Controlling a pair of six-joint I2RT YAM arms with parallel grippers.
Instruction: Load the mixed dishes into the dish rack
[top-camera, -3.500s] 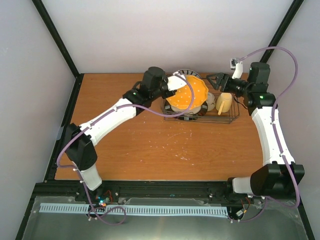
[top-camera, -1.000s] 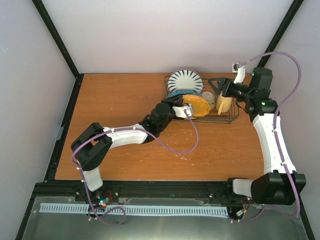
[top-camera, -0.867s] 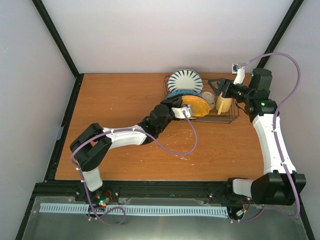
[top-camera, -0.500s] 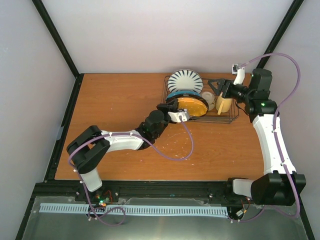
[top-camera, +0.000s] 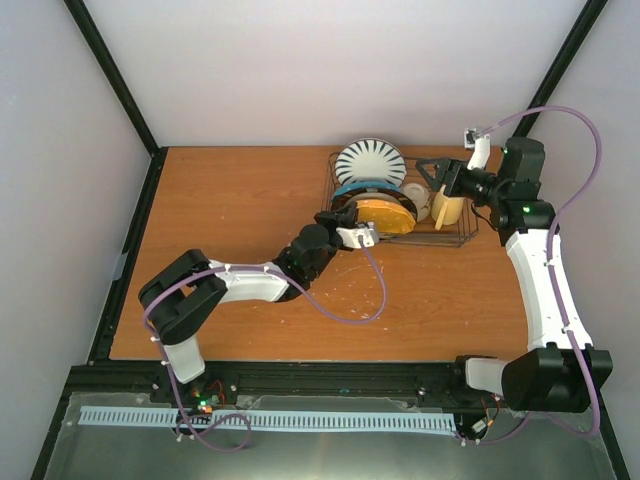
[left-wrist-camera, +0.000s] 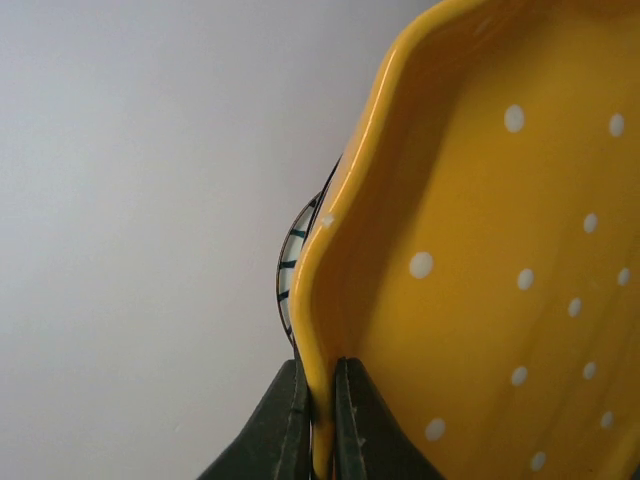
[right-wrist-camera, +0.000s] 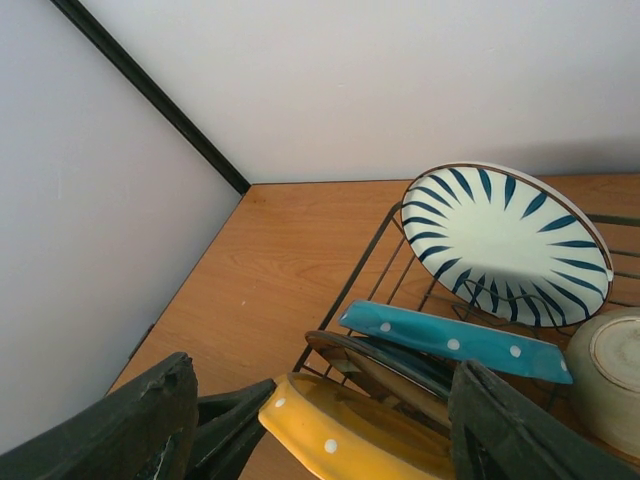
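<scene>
Left jaws' pinch on orange-yellow plate (left-wrist-camera: 480, 250): wrist view only.

Left tool (top-camera: 357, 216) at orange-yellow plate (top-camera: 390, 212) rim

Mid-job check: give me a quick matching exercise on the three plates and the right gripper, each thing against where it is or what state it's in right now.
Things:
1. yellow dotted plate
2. striped plate
3. teal plate
4. right gripper

States:
A. open, above the dish rack
B. pinched at its rim by the left gripper
C. standing at the dish rack's far end
D. slotted between the other two plates

Pairs: 1-B, 2-C, 3-D, 4-A
</scene>
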